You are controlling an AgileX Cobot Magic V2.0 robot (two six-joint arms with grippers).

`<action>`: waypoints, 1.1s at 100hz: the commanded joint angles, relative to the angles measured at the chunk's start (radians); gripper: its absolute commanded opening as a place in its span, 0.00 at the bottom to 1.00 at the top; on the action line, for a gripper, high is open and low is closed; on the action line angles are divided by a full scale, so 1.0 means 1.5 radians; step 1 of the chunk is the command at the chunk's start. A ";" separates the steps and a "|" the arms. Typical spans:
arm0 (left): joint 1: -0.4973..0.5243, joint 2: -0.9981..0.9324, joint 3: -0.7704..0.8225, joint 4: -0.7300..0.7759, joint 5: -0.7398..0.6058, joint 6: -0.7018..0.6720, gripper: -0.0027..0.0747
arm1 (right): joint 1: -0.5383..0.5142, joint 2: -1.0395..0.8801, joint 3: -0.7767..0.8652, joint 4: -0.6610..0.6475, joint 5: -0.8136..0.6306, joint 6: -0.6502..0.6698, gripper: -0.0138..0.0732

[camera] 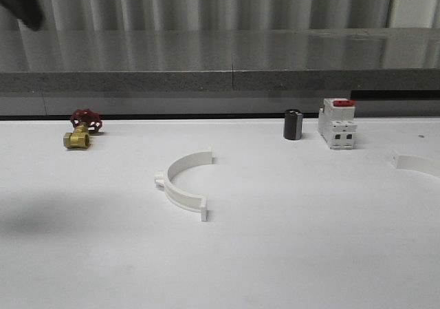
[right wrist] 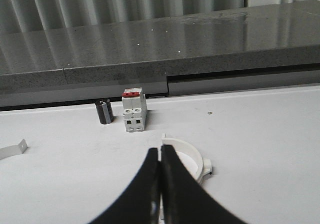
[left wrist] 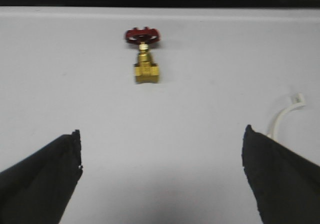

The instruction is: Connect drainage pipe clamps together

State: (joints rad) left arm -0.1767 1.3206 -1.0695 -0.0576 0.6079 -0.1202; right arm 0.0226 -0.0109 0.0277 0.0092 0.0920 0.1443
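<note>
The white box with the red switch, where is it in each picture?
Front view: the white breaker stands toward the table's right side, near the back edge.
Right wrist view: it stands beyond the right gripper, again near the back edge.
Shared landmark: the small black cylinder standing close beside the breaker, on its left.

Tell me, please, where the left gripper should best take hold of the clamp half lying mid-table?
Probably mid-arc, from straight above. The clamp half lies flat on the table, opening to the right, so its thin curved wall stands upright; the left gripper's fingers could straddle it beside the small outer tab, leaving both end flanges free for mating.
</note>
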 commanded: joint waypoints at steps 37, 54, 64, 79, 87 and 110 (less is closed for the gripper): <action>0.052 -0.328 0.270 -0.004 -0.104 0.020 0.80 | -0.005 -0.014 -0.011 -0.006 -0.071 -0.003 0.02; 0.052 -0.413 0.333 -0.004 -0.135 0.020 0.41 | -0.005 -0.007 -0.047 -0.006 -0.045 -0.003 0.02; 0.052 -0.443 0.345 -0.004 -0.142 0.020 0.06 | -0.005 0.032 -0.115 -0.006 0.051 -0.001 0.02; 0.052 -0.447 0.346 -0.004 -0.149 0.020 0.01 | -0.005 0.171 -0.256 -0.006 0.220 0.000 0.02; 0.052 -0.447 0.346 -0.004 -0.149 0.020 0.01 | -0.005 0.274 -0.341 -0.006 0.284 0.000 0.02; 0.052 -0.447 0.346 -0.004 -0.149 0.020 0.01 | -0.005 0.514 -0.527 -0.002 0.392 0.000 0.02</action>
State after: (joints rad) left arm -0.0992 0.6509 -0.5244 -0.0554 0.4608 -0.0914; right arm 0.0226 0.6624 -0.6624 0.0092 0.6907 0.1443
